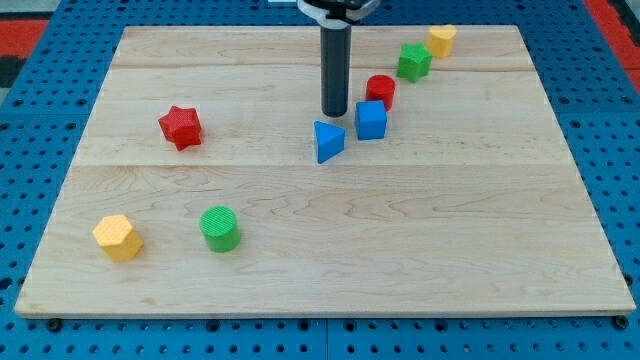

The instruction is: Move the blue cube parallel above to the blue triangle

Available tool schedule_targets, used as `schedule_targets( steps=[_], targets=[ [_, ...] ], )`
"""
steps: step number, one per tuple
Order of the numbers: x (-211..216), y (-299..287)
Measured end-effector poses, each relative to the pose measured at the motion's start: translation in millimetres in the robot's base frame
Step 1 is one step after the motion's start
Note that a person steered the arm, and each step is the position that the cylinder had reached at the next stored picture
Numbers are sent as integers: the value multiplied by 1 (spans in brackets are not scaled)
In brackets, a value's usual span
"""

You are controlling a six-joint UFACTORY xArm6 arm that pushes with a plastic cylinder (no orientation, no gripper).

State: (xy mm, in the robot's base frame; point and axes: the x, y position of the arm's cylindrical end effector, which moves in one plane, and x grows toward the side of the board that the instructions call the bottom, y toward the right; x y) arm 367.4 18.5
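Observation:
The blue cube [371, 120] sits near the middle of the wooden board [320, 250], just right of and slightly above the blue triangle [327, 141]. My tip [334, 112] stands on the board just above the blue triangle and just left of the blue cube, a small gap from each. The dark rod rises from it to the view's top.
A red cylinder [380, 91] touches the blue cube's upper right. A green block [414, 62] and a yellow block [441, 40] lie further up right. A red star [181, 127] is at left. A yellow hexagon [117, 238] and green cylinder [219, 229] lie at lower left.

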Motion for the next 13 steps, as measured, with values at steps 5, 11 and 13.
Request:
schedule_targets(
  steps=[5, 11, 13],
  targets=[
    [38, 95],
    [14, 71],
    [13, 29]
  ],
)
